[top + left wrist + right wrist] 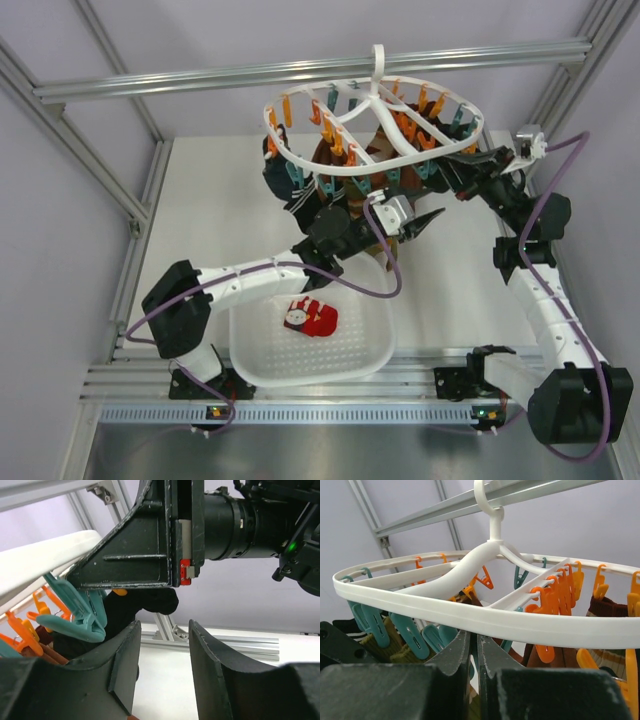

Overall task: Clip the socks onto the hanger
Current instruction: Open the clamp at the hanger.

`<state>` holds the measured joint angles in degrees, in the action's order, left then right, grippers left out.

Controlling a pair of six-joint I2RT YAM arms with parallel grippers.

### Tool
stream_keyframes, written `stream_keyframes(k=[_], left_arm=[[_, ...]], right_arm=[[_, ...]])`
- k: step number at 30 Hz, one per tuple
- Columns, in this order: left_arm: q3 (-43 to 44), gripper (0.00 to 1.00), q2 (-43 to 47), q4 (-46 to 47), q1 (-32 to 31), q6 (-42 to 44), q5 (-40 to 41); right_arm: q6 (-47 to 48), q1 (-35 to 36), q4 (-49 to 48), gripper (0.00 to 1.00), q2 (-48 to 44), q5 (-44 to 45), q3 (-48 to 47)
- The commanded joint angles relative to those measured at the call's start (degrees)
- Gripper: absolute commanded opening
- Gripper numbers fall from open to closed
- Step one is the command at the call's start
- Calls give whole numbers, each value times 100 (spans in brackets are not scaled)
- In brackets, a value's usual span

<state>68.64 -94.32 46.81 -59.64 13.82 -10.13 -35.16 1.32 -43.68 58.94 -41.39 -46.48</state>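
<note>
The white oval hanger (300,157) hangs by its hook from the top rail, with orange and teal clips around its ring (470,615). The red socks (312,317) lie bundled in the white basket (300,376), away from both grippers. My left gripper (428,225) is raised under the hanger's right half; in its wrist view it (162,630) is open and empty, beside teal clips (82,622). My right gripper (452,180) is at the ring's right side, and its jaws (474,637) are closed on a teal clip just below the ring.
Brown striped socks (335,155) and dark socks (275,178) hang from the hanger's clips. A brown sock (607,607) and olive socks (375,645) show in the right wrist view. Aluminium frame rails run overhead and along the table's sides.
</note>
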Motion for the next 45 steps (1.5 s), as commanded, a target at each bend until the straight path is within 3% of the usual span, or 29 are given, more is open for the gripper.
stream_keyframes(k=[1, 7, 14, 36, 45], left_arm=[[123, 50, -15, 637, -66, 234, 158], [773, 52, -464, 549, -48, 331, 1188], [923, 55, -622, 663, -22, 454, 1443], [1442, 49, -1106, 426, 260, 349, 1768], [1318, 50, -1009, 329, 321, 331, 1901]], right_arm=[[43, 35, -360, 0, -49, -343, -11], [123, 35, -624, 0, -84, -397, 86], [264, 35, -651, 0, -75, -467, 34], [-88, 0, -747, 0, 4, -766, -10], [-105, -35, -721, 0, -23, -660, -10]])
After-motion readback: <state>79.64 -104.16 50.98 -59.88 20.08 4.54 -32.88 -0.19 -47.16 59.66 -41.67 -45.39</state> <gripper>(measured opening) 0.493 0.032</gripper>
